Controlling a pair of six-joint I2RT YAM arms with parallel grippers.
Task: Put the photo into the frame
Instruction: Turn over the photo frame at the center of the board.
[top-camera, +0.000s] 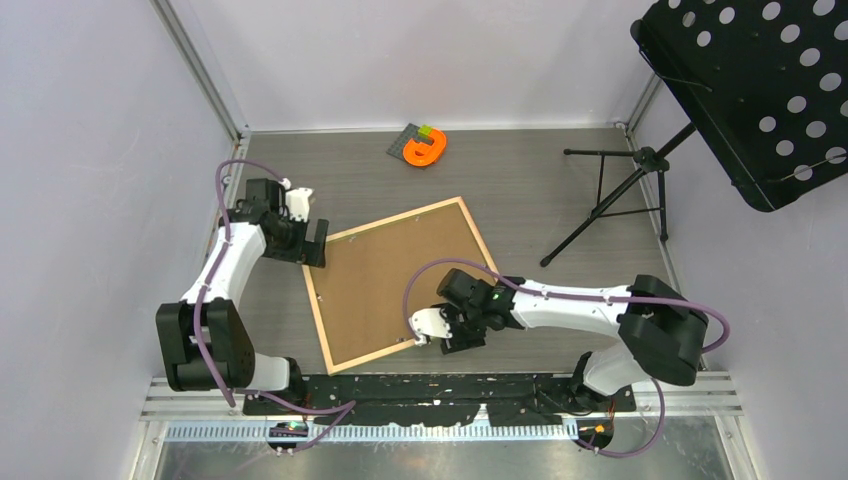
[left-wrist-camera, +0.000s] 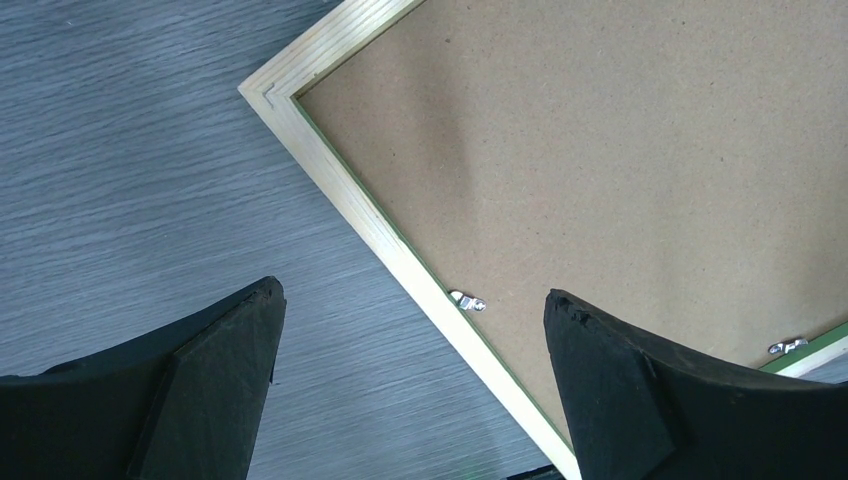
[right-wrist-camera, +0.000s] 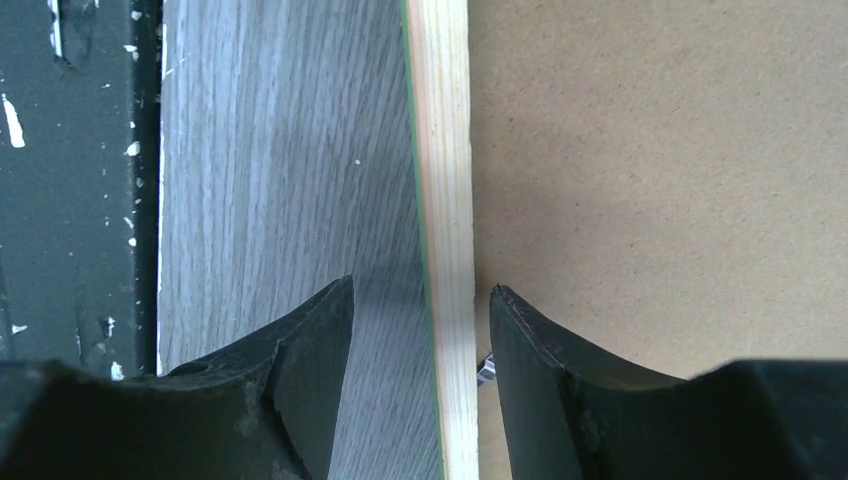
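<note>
The frame (top-camera: 394, 218) lies flat on the table, pale wood face up, with the brown backing board (top-camera: 400, 280) inside it. The photo is not in view. My left gripper (top-camera: 318, 245) is open and empty at the frame's left corner; in the left wrist view the gripper (left-wrist-camera: 412, 295) hovers over the rail (left-wrist-camera: 340, 165), the board (left-wrist-camera: 620, 150) and a metal tab (left-wrist-camera: 468, 300). My right gripper (top-camera: 447, 338) is open at the near rail. In the right wrist view the gripper (right-wrist-camera: 420, 290) straddles the rail (right-wrist-camera: 440, 120), beside the board (right-wrist-camera: 660, 150).
An orange part on a small grey and green block (top-camera: 425, 148) lies at the far edge. A black perforated music stand (top-camera: 750, 90) on a tripod (top-camera: 620, 190) stands at the right. The black base plate (right-wrist-camera: 70, 200) runs along the near edge. Walls close both sides.
</note>
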